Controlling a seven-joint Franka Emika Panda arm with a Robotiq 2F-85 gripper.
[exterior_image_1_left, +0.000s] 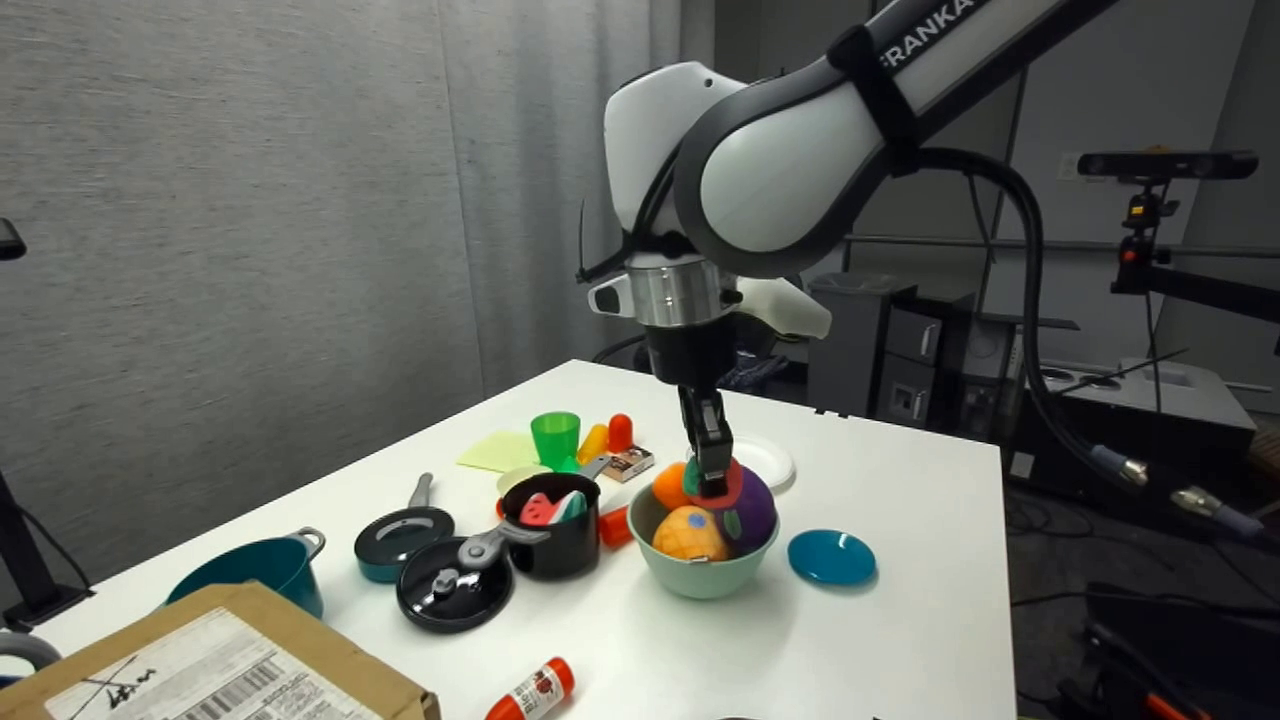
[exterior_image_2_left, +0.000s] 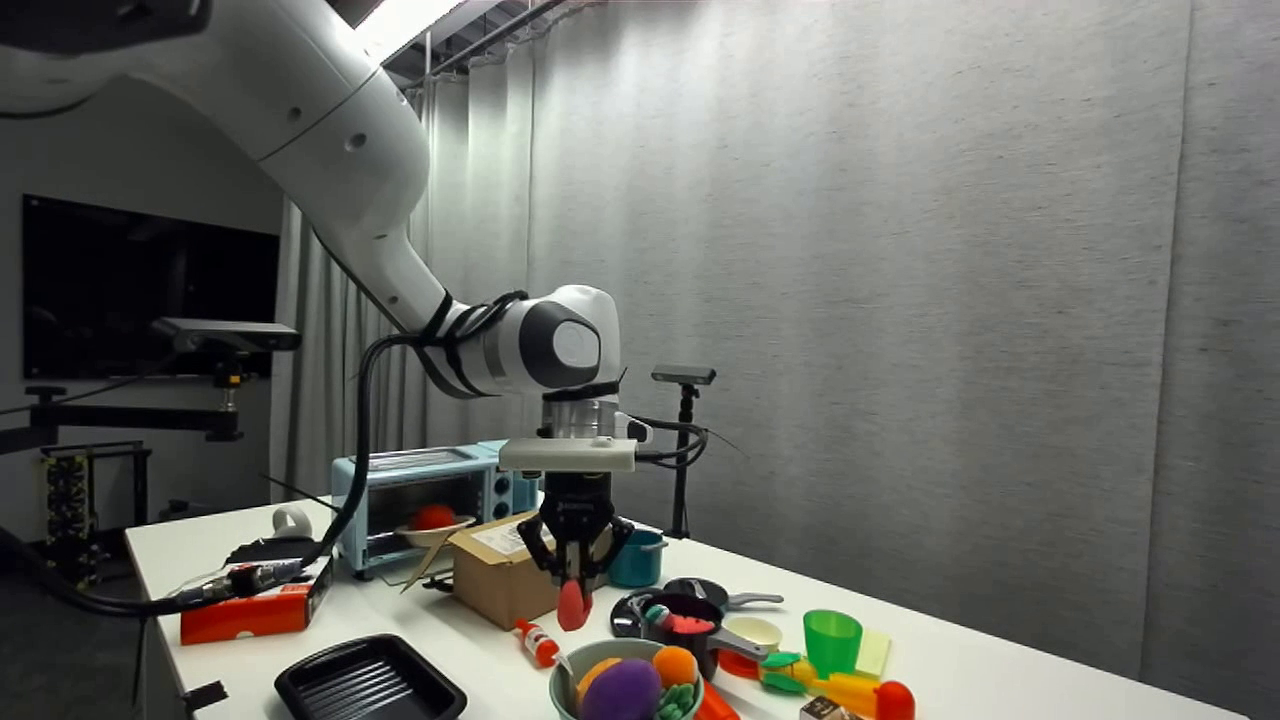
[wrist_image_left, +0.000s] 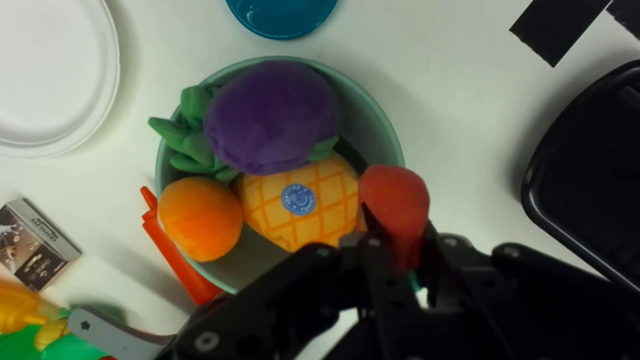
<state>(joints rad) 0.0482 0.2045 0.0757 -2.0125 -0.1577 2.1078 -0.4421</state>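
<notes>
Fingers (exterior_image_1_left: 712, 450) grip one red toy (exterior_image_2_left: 573, 606), which we see held over the rim of one pale green bowl (exterior_image_1_left: 705, 578); in an exterior view its long axis stands near upright, one end pointing down. In the bowl we count one purple plush (wrist_image_left: 272, 117), one orange plush (wrist_image_left: 201, 220) and one yellow plush (wrist_image_left: 327, 210).

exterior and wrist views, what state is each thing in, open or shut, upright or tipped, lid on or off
gripper: shut on red toy
red toy: gripped, raised
mint-green bowl: upright, holding plush toys
black pot: uncovered, holding watermelon pieces
black lid: off the black pot
green cup: upright
red bottle: lying on its side
cardboard box: labelled face closed, rest unclear
toaster oven: door unclear
</notes>
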